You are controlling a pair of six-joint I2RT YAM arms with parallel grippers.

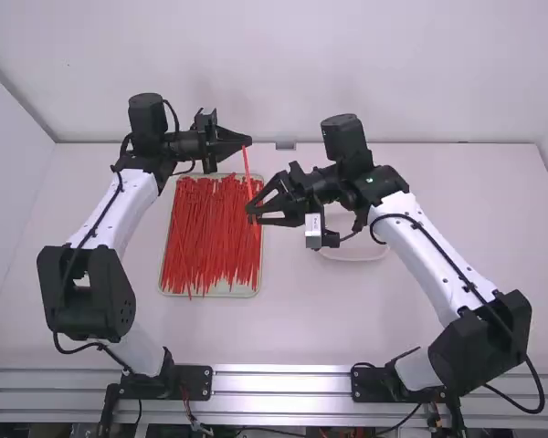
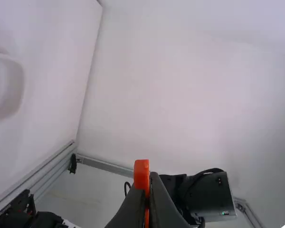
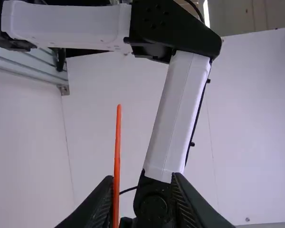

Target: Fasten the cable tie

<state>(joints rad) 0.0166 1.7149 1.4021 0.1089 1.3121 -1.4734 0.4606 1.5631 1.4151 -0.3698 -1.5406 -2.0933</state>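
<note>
My left gripper (image 1: 240, 141) is raised over the far end of the tray, shut on one red cable tie (image 1: 247, 164). The tie's strip hangs down from it toward the pile. In the left wrist view the tie's end (image 2: 141, 172) sticks up between the closed fingers of the left gripper (image 2: 147, 190). My right gripper (image 1: 253, 208) sits around the lower part of the hanging strip, over the tray's right edge, fingers open. In the right wrist view the strip (image 3: 117, 152) stands just inside one finger of the right gripper (image 3: 142, 179), and I cannot tell if it touches.
A pile of several red cable ties (image 1: 210, 237) lies on a flat tray (image 1: 252, 293) left of centre. A clear shallow dish (image 1: 361, 253) sits under the right arm. The left arm's white link (image 3: 175, 109) shows in the right wrist view.
</note>
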